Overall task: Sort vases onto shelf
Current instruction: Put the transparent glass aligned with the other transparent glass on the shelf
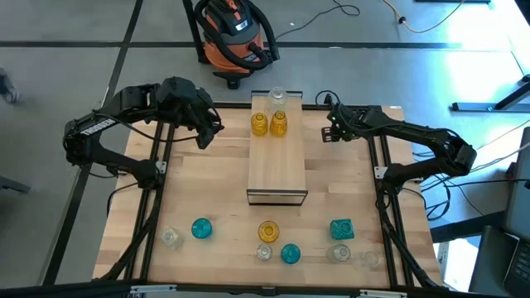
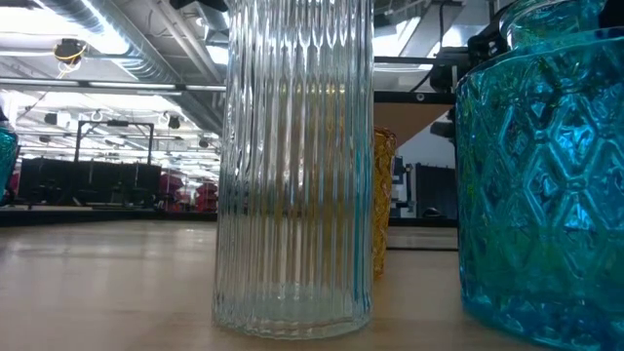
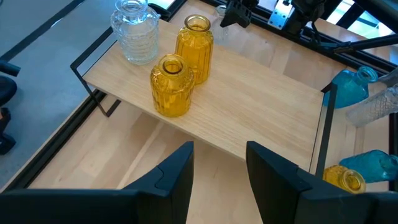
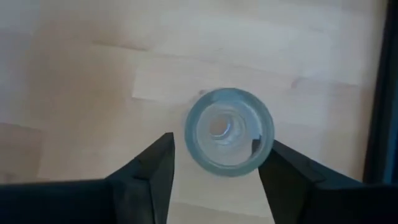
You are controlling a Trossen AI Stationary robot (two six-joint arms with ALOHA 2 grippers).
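Note:
The light-wood shelf [image 1: 277, 161] lies in the middle of the table. On its far end stand two amber vases [image 1: 260, 124] [image 1: 279, 124] and a clear vase [image 1: 277, 98]. My left gripper [image 1: 209, 132] hovers open to the left of the shelf; the left wrist view shows its fingers [image 3: 217, 177] short of the shelf's edge [image 3: 249, 106] and apart from the amber vases [image 3: 172, 86] [image 3: 194, 48]. My right gripper [image 1: 331, 132] is open to the right of the shelf. It looks straight down on a clear vase [image 4: 229, 127] standing on the table, with one finger on either side.
Several vases stand in a row near the table's near edge: clear [image 1: 171, 237], teal [image 1: 201, 228], amber [image 1: 267, 231] with a small clear one just in front of it, teal [image 1: 291, 253], teal [image 1: 341, 228], clear [image 1: 370, 259], clear. The low view is filled by a ribbed clear vase [image 2: 292, 166] and a teal one [image 2: 546, 175]. Bare shelf top lies toward its near end.

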